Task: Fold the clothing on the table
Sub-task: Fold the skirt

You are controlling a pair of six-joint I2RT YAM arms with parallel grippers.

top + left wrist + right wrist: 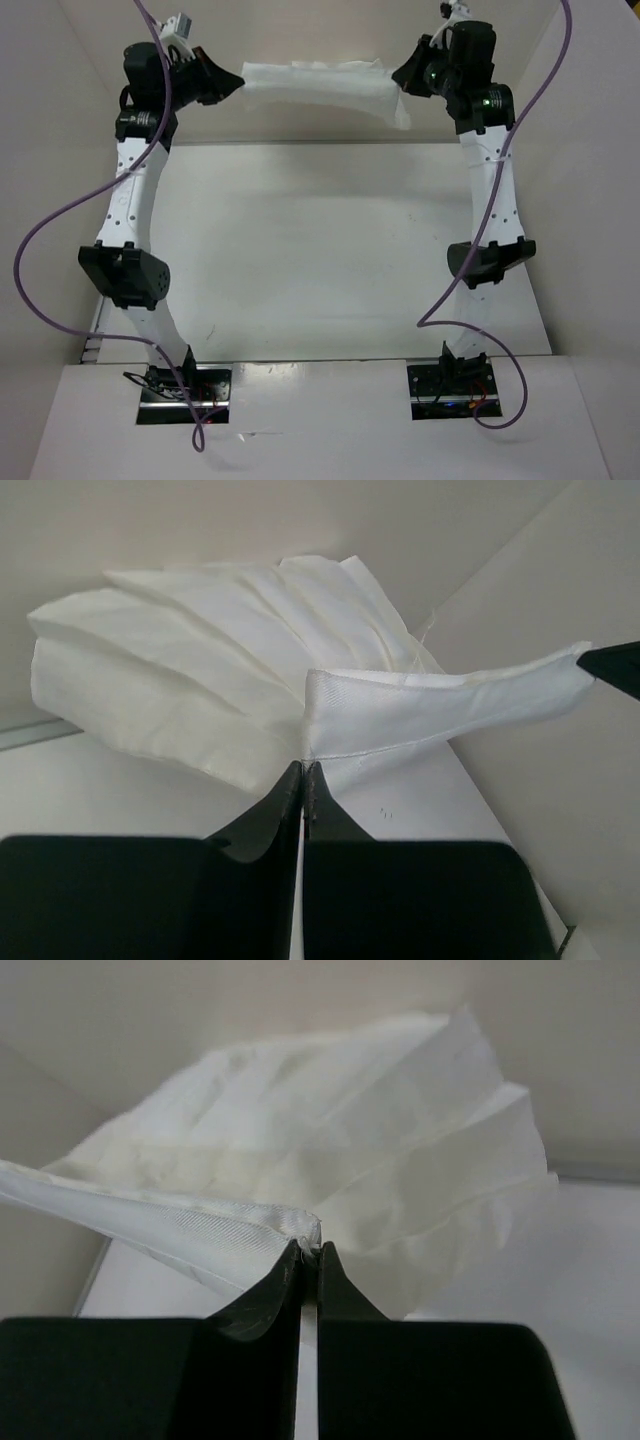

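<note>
Clamping left gripper (303,770): jaws are pressed together on one end of the hemmed band of the clothing (190,670). The band runs from here to the other gripper's black tip at the right edge of the left wrist view.
Right gripper (310,1248): jaws are closed on the opposite end of the same band, with a corner of woven fabric pinched between the tips.
Clothing: held up between the two grippers over the far part of the table (320,260). The band spans the gap with a slight sag, and the pleats fan out from it.
Table: a plain white surface with a thin metal edge along its far side.
Left arm (135,190), right arm (490,180): both are raised and reach toward the far wall.
Cables (60,215): purple, looping from the wrists down to the bases.
</note>
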